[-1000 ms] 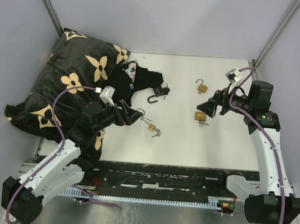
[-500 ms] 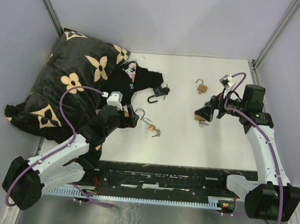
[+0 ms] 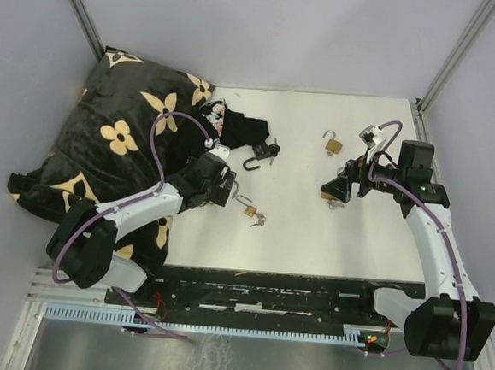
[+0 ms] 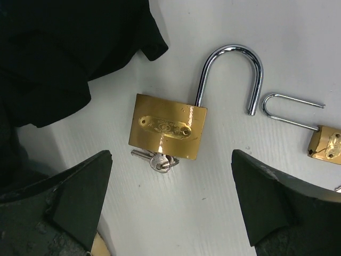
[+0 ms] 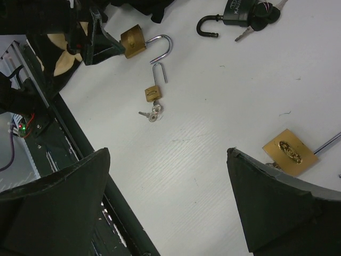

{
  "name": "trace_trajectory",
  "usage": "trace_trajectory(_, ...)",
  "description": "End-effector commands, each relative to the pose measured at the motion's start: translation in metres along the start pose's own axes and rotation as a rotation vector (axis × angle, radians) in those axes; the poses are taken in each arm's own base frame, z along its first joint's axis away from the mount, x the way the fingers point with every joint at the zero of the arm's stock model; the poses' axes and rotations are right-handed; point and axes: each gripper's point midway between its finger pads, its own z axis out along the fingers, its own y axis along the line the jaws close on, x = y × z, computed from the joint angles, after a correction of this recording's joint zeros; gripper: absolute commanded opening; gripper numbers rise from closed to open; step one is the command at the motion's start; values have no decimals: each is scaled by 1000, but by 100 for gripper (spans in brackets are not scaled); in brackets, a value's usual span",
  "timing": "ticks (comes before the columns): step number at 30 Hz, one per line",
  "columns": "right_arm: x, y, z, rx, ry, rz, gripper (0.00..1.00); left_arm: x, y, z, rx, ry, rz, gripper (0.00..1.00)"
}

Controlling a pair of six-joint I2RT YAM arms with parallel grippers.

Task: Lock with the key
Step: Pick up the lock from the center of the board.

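A brass padlock (image 4: 168,126) with an open steel shackle (image 4: 232,69) lies on the white table, with a key (image 4: 157,160) in its underside. My left gripper (image 4: 170,213) is open and hovers just in front of it, one finger to each side. In the top view the left gripper (image 3: 220,185) is at the black cloth's edge. My right gripper (image 3: 336,187) is open and empty. It hovers beside a second brass padlock (image 5: 290,152), which is close to the right finger.
A small brass padlock (image 3: 247,209) with loose keys (image 3: 257,221) lies mid-table. A black padlock (image 3: 264,154) lies by the black cloth (image 3: 234,133). Another open brass padlock (image 3: 331,144) is at the back. A flowered cushion (image 3: 123,132) fills the left side.
My left arm has come down until its gripper is over the open brass padlock. My right gripper came down toward the second padlock, then held still.
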Motion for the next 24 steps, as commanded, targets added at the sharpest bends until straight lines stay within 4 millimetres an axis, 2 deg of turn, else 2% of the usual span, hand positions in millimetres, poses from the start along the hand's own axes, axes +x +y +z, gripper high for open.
trace_trajectory(1,-14,1,-1,-1,-18,-53,99,-12,-1,7,41,25,76,100)
trace_trajectory(9,-12,-1,0,5,-4,-49,99,-9,-2,22,127,63,49,98)
trace_trajectory(17,-12,-1,1,4,4,-46,99,1,6,43,122,118,45,98)
trace_trajectory(24,-10,-3,2,11,17,-43,99,4,2,53,166,144,31,98)
